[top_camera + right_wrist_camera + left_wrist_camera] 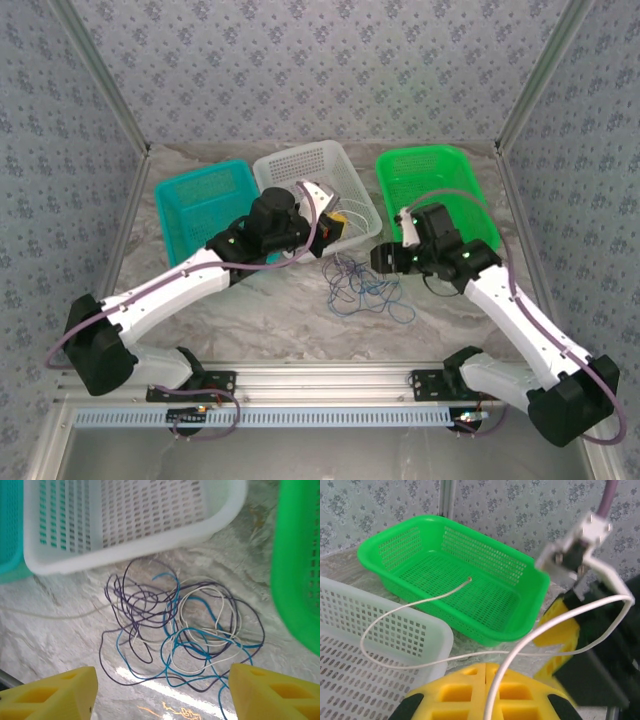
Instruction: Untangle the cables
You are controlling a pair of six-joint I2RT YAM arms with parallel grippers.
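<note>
Seen from above, the cables lie tangled on the marble table in front of the white basket, with papered walls around. At your left wrist, the left gripper pinches a pale cable over the white basket. At your right wrist, the right gripper gapes wide over the heap.

Tangled cables on table near white basket; claw spread.

Blue, dark purple and whitish cables lie on a marbled grey-white table. Teal basket, white basket, green basket. Grey-blue walls carry a small floral pattern.
</note>
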